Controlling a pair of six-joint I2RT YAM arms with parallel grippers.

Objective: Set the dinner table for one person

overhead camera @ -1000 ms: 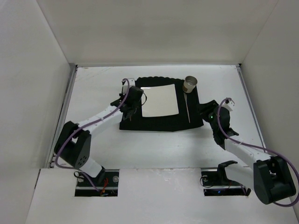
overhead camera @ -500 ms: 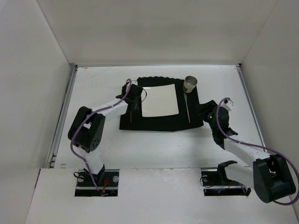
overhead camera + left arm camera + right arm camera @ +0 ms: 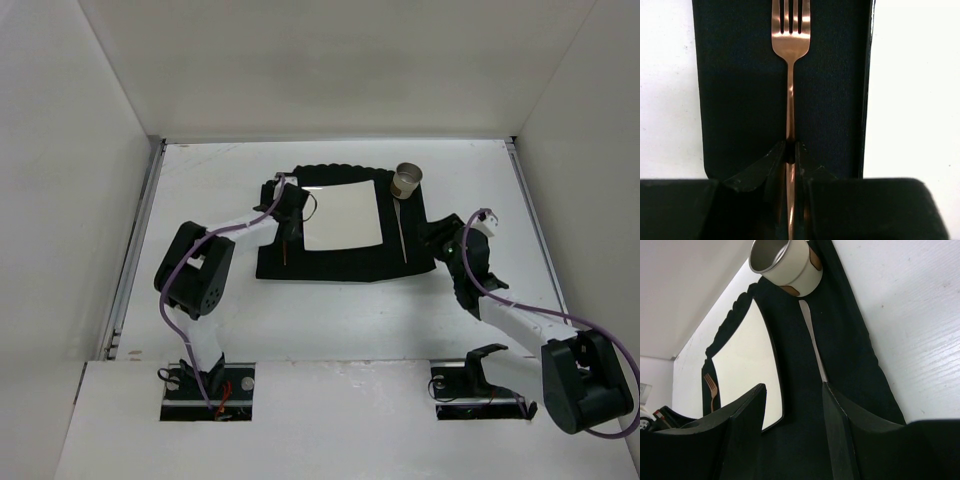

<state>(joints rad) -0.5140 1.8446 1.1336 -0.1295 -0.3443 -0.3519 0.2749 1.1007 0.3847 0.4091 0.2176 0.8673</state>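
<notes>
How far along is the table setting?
Done: the black mat lies on the table, with the white plate, the cup at its far right corner and a silver utensil right of the plate. In hand: the left gripper is shut on the copper fork, over the mat's strip left of the plate. Left: probably only to release it; the right gripper is open, empty.
</notes>
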